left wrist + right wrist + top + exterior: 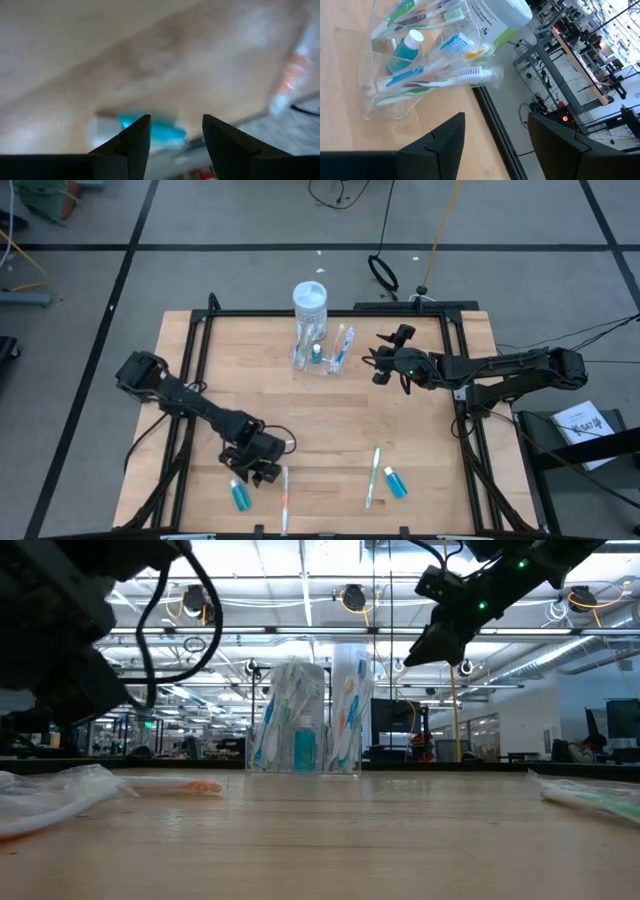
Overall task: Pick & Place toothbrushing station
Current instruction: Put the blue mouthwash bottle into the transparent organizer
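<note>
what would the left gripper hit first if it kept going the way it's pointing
Most likely the small blue bottle lying on the wooden table: it sits right ahead between the left gripper's open jaws, though the blur leaves its depth unclear.

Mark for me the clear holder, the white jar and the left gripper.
clear holder (pixel 318 352): high view, on its see-through wall among the brushes.
white jar (pixel 309 299): high view, on the lid's top.
left gripper (pixel 262 476): high view, midway between its open fingertips, beside a small blue bottle (pixel 240 495).
</note>
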